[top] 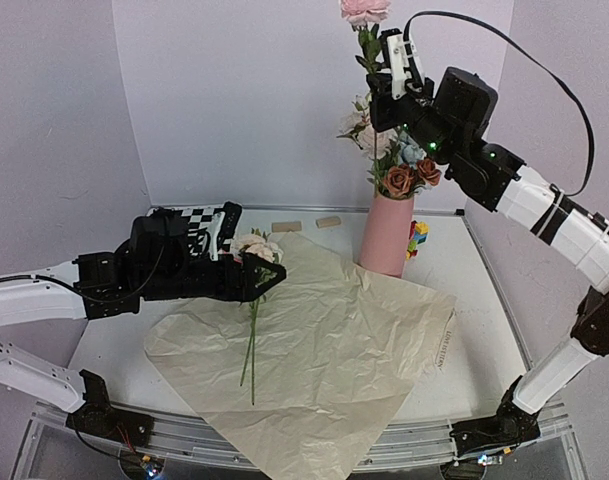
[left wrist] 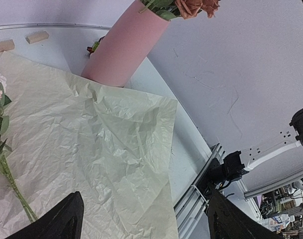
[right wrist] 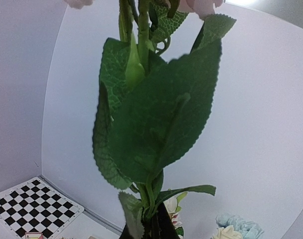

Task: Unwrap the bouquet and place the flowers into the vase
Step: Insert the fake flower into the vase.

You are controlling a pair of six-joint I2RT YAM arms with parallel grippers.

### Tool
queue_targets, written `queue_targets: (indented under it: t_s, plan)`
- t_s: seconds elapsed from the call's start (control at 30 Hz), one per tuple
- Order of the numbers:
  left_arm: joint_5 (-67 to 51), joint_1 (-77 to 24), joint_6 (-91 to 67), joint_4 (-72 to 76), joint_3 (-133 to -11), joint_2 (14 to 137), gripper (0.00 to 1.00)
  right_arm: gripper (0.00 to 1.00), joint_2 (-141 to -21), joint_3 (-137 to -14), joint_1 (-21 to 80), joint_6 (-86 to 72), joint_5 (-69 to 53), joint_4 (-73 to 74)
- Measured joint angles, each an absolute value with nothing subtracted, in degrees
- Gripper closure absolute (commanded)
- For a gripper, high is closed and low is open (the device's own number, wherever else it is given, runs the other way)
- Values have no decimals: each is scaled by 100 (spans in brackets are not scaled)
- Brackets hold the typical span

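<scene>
The right arm rose from its base in a tall bend, elbow high and forearm reaching back toward the wall. The right hand [right wrist: 149, 231] was turned upward and pinched shut on the green stem of a pink rose [top: 365, 10]. The bloom stood above the hand, and its broad leaves [right wrist: 156, 124] filled the wrist view. Below that hand the pink vase [top: 386, 238] stood upright on the bench [top: 456, 262]. Its mouth was crowded with 2 rust-brown blooms [top: 399, 180], a pale-blue one [top: 412, 150] and white ones [top: 361, 122]. These sat between the hand and the vase mouth and hid the lower end of the held stem, so whether it had entered the vase could not be told. The left arm lay low and nearly level, stretched in from the left over the bench, and the left hand [top: 249, 252] had its fingers spread wide, holding nothing. Just at its fingertips 2 loose flowers with pale pink and white blooms [top: 258, 244] lay on the paper, their long stems [top: 250, 350] running back toward the arm bases. Contact with the hand could not be told. The tan crinkled paper [top: 334, 370] lay unfolded beneath the hand and reached the foot of the vase. Beyond the left hand, near the wall, lay 2 small wooden blocks [top: 286, 226], with a checkerboard [top: 196, 214] partly hidden behind the hand. Coloured toy blocks [top: 417, 238] sat just beside the vase on its far side from that hand.
</scene>
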State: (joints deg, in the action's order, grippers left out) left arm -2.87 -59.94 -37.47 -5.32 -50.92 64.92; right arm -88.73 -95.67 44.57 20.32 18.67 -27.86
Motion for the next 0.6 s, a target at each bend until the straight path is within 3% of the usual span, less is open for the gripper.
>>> queue_targets:
  t_s: [0.6]
  plan:
    - [-283, -5994, -3747, -534, -5098, 6678, 13, 100, -9059, -10211, 4355, 2159, 1895, -2602]
